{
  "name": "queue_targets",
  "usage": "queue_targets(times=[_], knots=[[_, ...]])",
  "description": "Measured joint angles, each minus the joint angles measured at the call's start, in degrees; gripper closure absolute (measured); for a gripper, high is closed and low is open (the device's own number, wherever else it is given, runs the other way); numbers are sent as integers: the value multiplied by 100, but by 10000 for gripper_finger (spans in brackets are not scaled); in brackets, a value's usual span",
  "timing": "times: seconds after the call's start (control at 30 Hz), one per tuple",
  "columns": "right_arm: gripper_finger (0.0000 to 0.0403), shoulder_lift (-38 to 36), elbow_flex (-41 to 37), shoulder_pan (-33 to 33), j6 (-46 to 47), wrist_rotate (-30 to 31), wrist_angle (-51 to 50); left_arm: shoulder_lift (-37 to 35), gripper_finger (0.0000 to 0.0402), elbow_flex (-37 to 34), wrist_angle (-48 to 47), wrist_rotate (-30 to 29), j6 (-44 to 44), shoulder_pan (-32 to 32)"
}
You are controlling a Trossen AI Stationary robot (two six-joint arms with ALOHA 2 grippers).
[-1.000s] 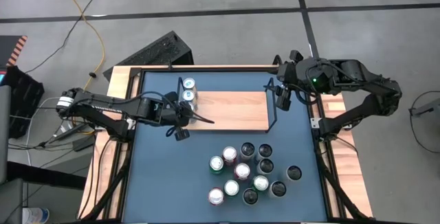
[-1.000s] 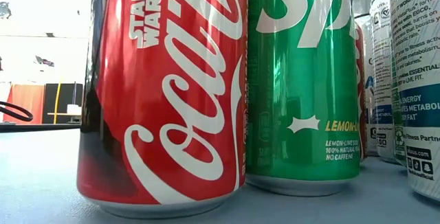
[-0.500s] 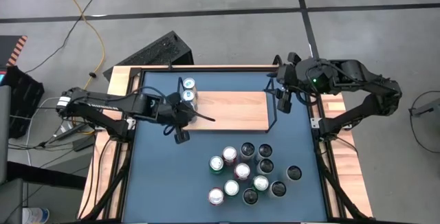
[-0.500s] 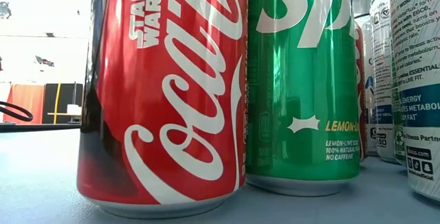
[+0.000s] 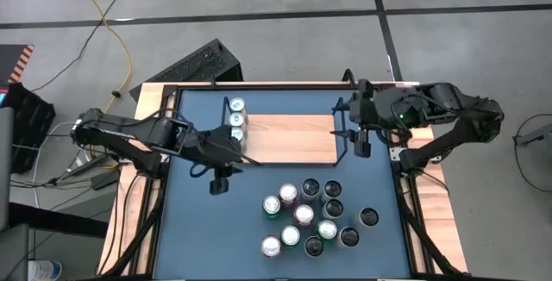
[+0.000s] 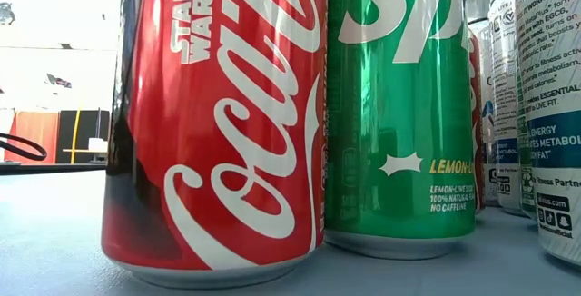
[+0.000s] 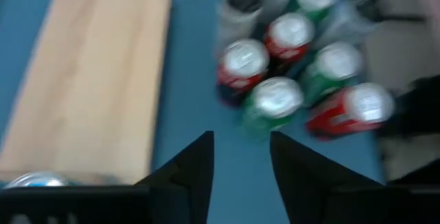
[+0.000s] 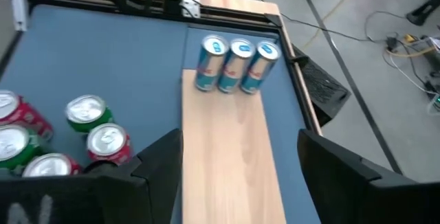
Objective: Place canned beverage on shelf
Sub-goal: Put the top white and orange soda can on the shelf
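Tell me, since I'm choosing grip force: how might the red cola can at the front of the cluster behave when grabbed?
The red cola can looks smooth and glossy, so probably slippery. It stands upright on a narrow base, so a sideways push could tip it, then roll it. The green can stands close beside it, so it may get bumped.

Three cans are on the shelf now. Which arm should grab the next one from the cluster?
Probably left. The left gripper hangs open, empty, just off the shelf, facing the can cluster. The right gripper is open at the shelf's far end.
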Motion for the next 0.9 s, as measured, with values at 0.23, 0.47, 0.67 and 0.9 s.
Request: queue_targets(times=[0.23, 0.47, 0.67, 0.9], knots=[[132, 520, 0, 232, 30, -39, 384, -2, 249, 878, -316, 785, -794, -18], [132, 1347, -2, 384, 688, -103, 604, -23, 248, 1748, -2051, 969, -920, -319], [132, 1921, -2, 504, 1538, -443, 234, -308, 248, 1876, -2675, 682, -932, -940], [132, 2557, 1, 670, 2253, -932, -166, -644, 248, 1873, -2736, -172, -979, -1674]])
